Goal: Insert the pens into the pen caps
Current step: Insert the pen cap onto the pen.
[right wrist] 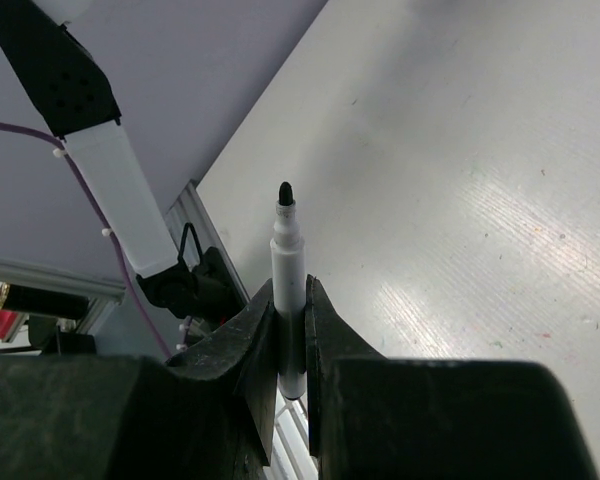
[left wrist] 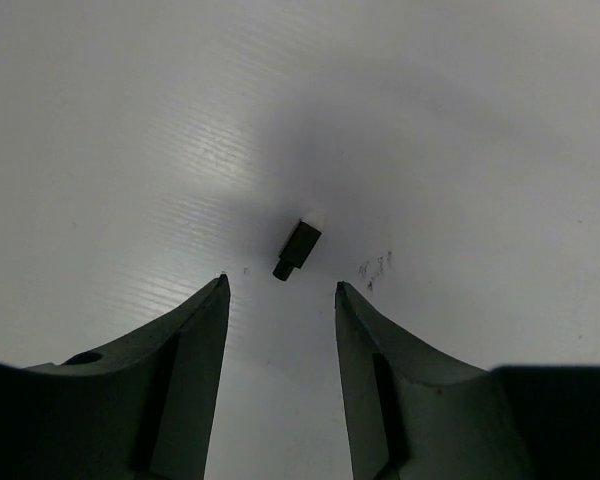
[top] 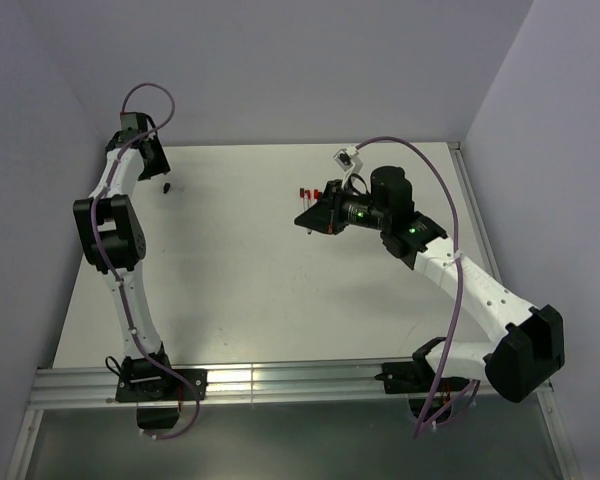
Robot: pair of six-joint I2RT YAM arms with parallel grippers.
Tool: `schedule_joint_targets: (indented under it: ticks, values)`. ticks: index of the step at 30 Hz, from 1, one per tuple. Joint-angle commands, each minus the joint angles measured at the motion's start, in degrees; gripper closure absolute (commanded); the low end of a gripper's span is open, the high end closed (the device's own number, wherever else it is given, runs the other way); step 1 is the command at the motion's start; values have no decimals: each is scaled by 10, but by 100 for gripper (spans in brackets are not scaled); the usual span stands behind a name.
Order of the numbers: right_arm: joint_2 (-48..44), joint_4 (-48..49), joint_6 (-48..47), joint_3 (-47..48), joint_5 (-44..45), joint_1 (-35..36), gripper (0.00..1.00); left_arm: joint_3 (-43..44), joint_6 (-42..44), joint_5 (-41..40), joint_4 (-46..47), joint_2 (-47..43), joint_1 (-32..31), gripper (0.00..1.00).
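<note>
Plainly, one pen (right wrist: 288,262) stood clamped in the right gripper (right wrist: 290,292). Its white barrel ran up between the two dark fingers, and its bare black tip pointed away from the wrist, uncapped. Both fingers pressed on the barrel, so the jaws stood narrow, closed on the pen. From above, this gripper hung over the far middle of the table (top: 240,300), turned toward the left side. Just behind it, toward the far edge, a few red pieces (top: 305,192) lay close together on the white surface. They were too small to tell caps from capped pens.

Well apart from them, near the far left corner, the black cap (left wrist: 297,248) lay on its side on the table. Its narrower end pointed back toward the left gripper (left wrist: 280,285). That gripper's jaws stood wide apart with nothing between them. The cap lay just beyond the fingertips, touching neither finger. A few faint dark scuffs marked the surface beside the cap.

Farther out, the left arm (top: 115,235) rose from its base at the near edge and reached to the far left. The right arm (top: 460,280) stretched from the near right corner in toward the middle. A purple cable (top: 435,185) looped above the right arm's wrist.
</note>
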Motion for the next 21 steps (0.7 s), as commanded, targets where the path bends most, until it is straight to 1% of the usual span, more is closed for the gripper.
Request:
schedule_joint_targets:
  ticks: [1,8,16,21]
  values:
    - [-5,24,-12,-2,2,-3,100,12,22,74,16,10,16,49]
    - [-5,25,-16,-4,5,-3,100,30,25,105,33,52,19,48]
    - [-3,25,-18,-5,3,-5,100,54,23,77,28,78,17,48]
    - [-6,25,-20,-5,4,-5,100,70,25,74,21,94,18,48]
